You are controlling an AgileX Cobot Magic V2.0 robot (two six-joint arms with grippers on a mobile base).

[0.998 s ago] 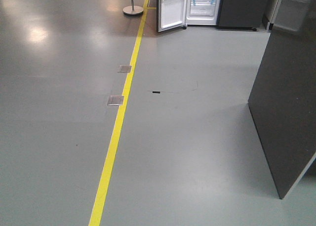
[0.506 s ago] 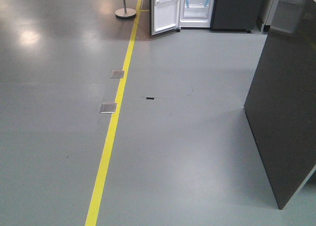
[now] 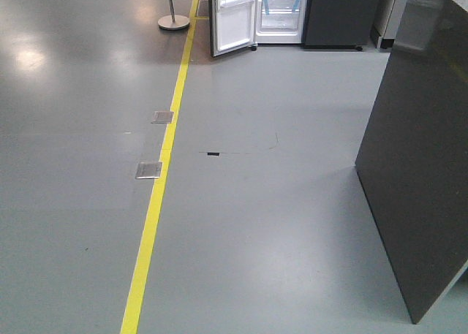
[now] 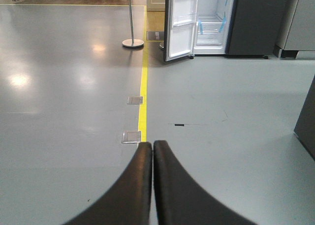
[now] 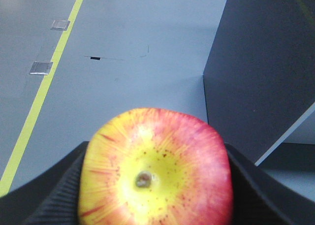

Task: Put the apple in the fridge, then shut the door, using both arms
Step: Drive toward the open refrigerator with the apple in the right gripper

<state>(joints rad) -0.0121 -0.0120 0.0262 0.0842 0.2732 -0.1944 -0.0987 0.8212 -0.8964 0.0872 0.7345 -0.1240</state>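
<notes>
Apple (image 5: 155, 168): pinched in the right claw (image 5: 153, 188); left claw (image 4: 152, 148) pressed together, empty; yellow floor line (image 3: 157, 195) at left; door (image 3: 234, 20) open; fridge (image 3: 281, 12) well ahead across the floor; step judged: approach; next move calls for closing in, then reaching a shelf.
</notes>
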